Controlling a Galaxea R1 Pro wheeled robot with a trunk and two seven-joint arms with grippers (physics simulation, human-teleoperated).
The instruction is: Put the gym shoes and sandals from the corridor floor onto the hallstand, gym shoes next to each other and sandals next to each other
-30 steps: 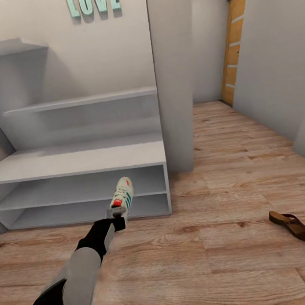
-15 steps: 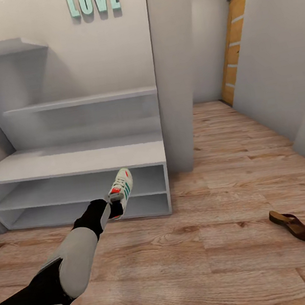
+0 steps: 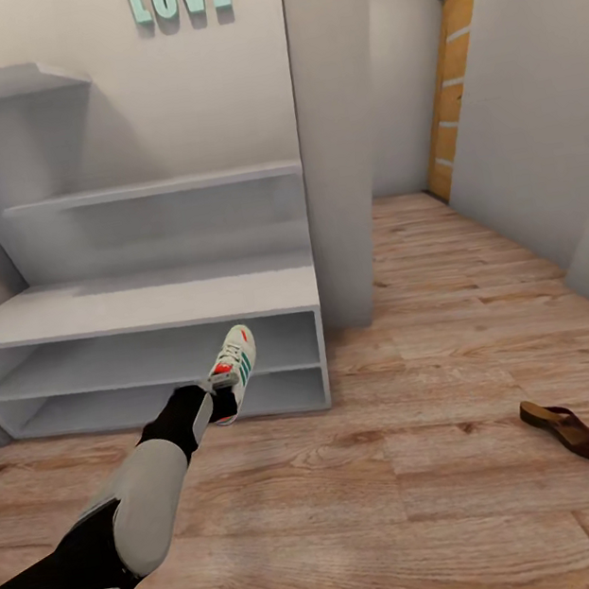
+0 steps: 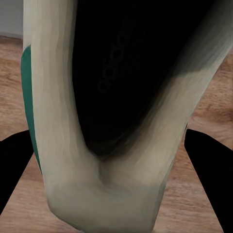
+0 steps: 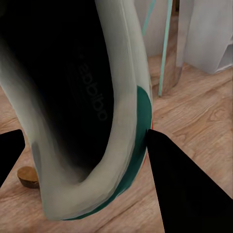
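From the head view the left tool [image 3: 219, 405] is closed on the heel of a gym shoe [image 3: 234, 370], holding it in the air with its toe pointing at the hallstand [image 3: 143, 305]. The shoe hangs just in front of the hallstand's right front corner, level with the two open lower shelves and below the front edge of the wide top board. The left wrist view adds what the head view cannot: it looks straight into that shoe's dark opening [image 4: 126, 82], cream heel rim close to the lens and a green patch at one side, with the black fingers [image 4: 12, 170] pressed against the heel on both sides and the corridor floor [image 4: 206, 97] beyond.

The right wrist view shows the second gym shoe [image 5: 116, 145] in the same way, dark inside, cream rim and green heel patch, pinched between the right tool's black fingers [image 5: 187, 189]; under it lie floor planks, a small tan rounded object [image 5: 28, 177] I cannot identify, and thin teal rods [image 5: 166, 48].

One sandal [image 3: 564, 428] lies alone on the floor well to the right of the hallstand. The hallstand's top board, both lower shelves and the two wall shelves above are bare. Right of it a pillar [image 3: 344, 133] stands at its end, and past that the corridor runs open to a wooden door [image 3: 453, 86].
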